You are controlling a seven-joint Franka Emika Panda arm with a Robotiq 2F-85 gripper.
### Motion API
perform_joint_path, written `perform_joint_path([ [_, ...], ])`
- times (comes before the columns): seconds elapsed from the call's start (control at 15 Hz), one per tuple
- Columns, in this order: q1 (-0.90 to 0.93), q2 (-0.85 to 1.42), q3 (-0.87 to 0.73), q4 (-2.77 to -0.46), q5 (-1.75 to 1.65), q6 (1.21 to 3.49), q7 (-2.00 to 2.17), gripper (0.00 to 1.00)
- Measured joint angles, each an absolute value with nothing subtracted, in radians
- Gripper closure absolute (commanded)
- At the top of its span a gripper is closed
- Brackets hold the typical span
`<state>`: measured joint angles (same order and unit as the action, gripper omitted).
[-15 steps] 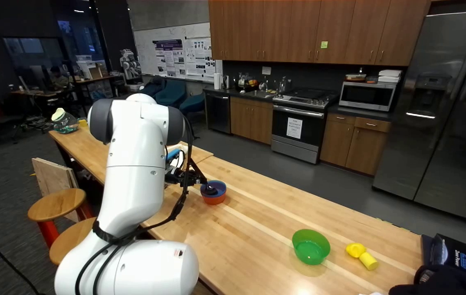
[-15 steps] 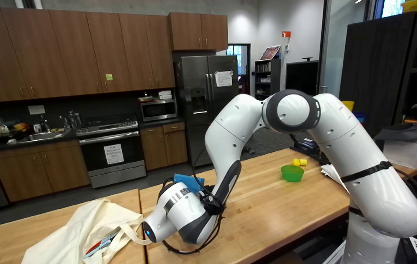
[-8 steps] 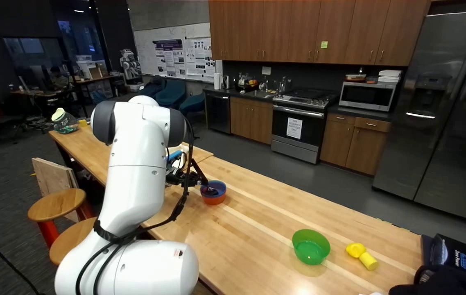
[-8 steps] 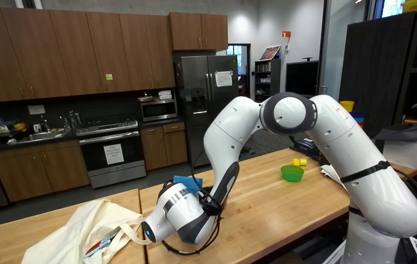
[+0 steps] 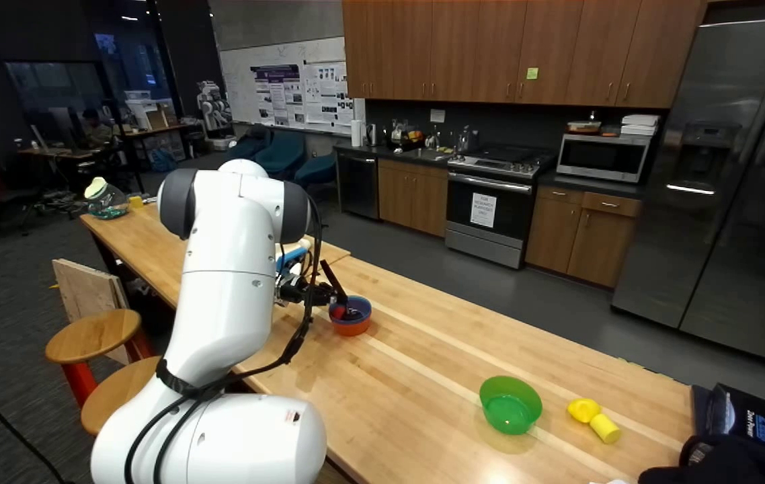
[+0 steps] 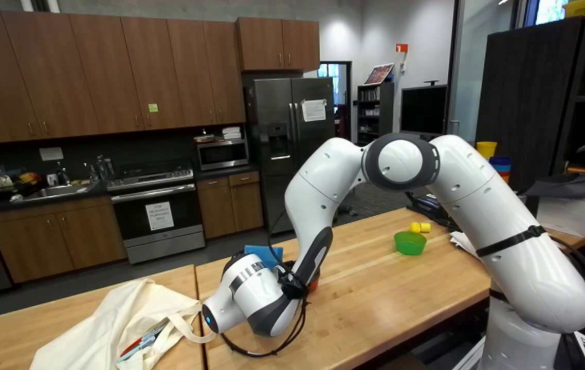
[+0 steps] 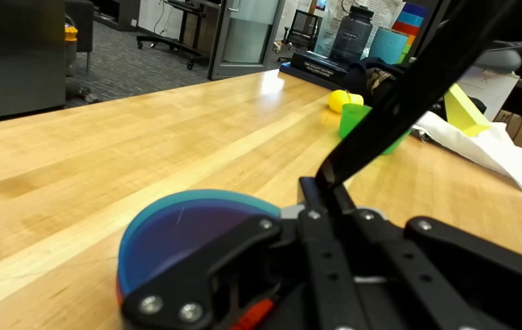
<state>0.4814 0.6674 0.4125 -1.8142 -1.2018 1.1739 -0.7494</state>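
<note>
I'd do best with a firm pinch and slow moves, so the black utensil (image 7: 391,110) neither twists nor knocks the rim of the blue bowl (image 7: 169,233). My gripper (image 7: 326,190) has its fingers pinching the utensil, which slants up from them; in an exterior view, its lower end seems inside the bowl. It looks long, dark and slightly glossy.

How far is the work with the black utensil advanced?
Done: the claw is closed on the black utensil. In hand: the utensil's lower end appears to reach into the blue-and-orange bowl, so work there looks under way; what the bowl contains cannot be made out. Left, probably: lifting the utensil out, since it seems not yet clear of the bowl. The green bowl stands apart.
</note>
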Motion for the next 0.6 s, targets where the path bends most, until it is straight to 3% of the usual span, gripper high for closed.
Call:
perform_joint_path([
  [0.6, 0.477, 0.681, 0.395, -1.79, -1.216, 1.175, -0.751, 0.98],
])
